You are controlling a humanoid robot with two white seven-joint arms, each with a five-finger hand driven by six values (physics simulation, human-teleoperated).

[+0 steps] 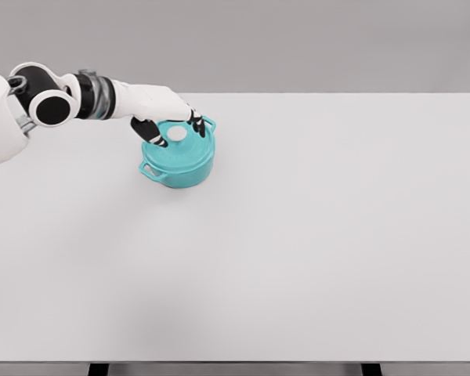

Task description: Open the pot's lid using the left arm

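While the teal pot sits on the white table toward its far left, the left hand hovers over the lid, fingers spread loosely around the white knob.

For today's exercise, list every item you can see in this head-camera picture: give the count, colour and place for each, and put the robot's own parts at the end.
pot: one, teal, two side handles, on the table left of centre towards the far edge.
lid: one, teal, on the pot.
lid knob: one, white, centre of the lid.
table: one, white, fills most of the view; dark legs show at the bottom edge.
background: plain grey, beyond the table's far edge.
left arm: one, white with black joints, comes in from the upper left.
left hand: one, white with black fingers, over the lid with fingers spread either side of the knob; whether it touches is unclear.
right arm: not in view.
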